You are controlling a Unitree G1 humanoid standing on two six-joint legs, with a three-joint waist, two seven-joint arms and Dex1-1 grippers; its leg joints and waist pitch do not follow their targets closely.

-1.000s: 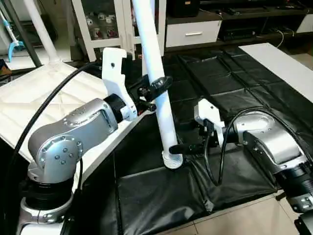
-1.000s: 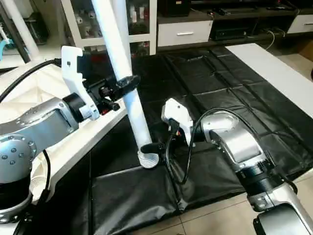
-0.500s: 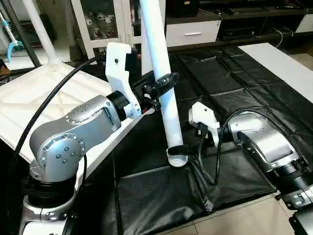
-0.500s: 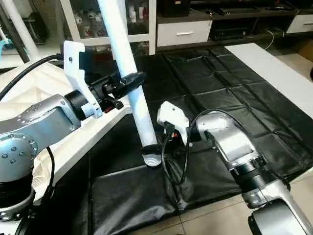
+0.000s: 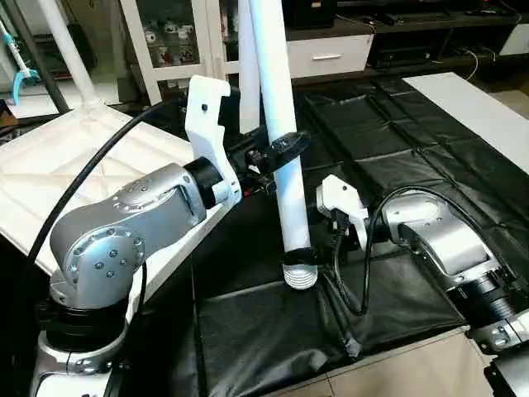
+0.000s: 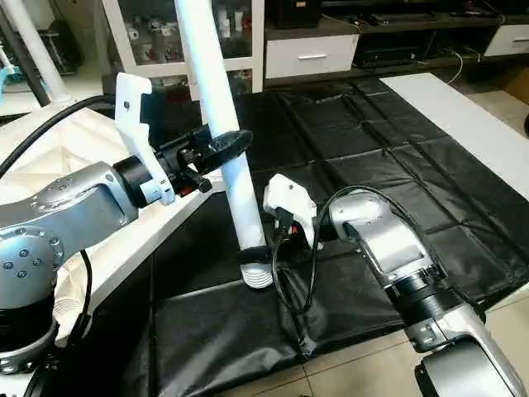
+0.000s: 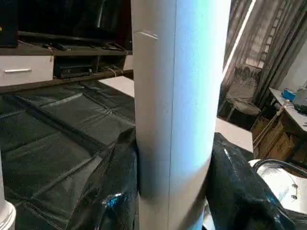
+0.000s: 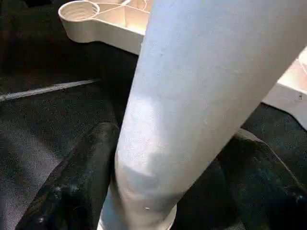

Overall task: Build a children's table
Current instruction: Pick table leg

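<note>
A long white leg point(image 5: 277, 116) stands almost upright over the black mat, its ribbed threaded end point(image 5: 300, 277) lowest. My left gripper point(image 5: 281, 153) is shut on the leg's middle; its black fingers point(image 7: 110, 191) press both sides of the tube. My right gripper point(image 5: 302, 254) is shut on the leg just above the threads, its fingers point(image 8: 81, 182) flanking it. The white tabletop point(image 5: 50, 165) lies ribbed side up on the left, with a round corner socket point(image 8: 79, 10) close to the leg's lower end. Another leg point(image 5: 66, 45) stands in the tabletop's far corner.
A black quilted mat point(image 5: 397, 132) covers the floor under both arms. A white board point(image 5: 475, 107) lies at the back right. Cabinets and a drawer unit point(image 5: 326, 54) line the back. Black cables loop beside my right wrist point(image 5: 355, 281).
The leg has swung more upright and its threaded end has shifted slightly right. My left gripper has risen and moved right with it. My right gripper has kept its hold low on the leg.
</note>
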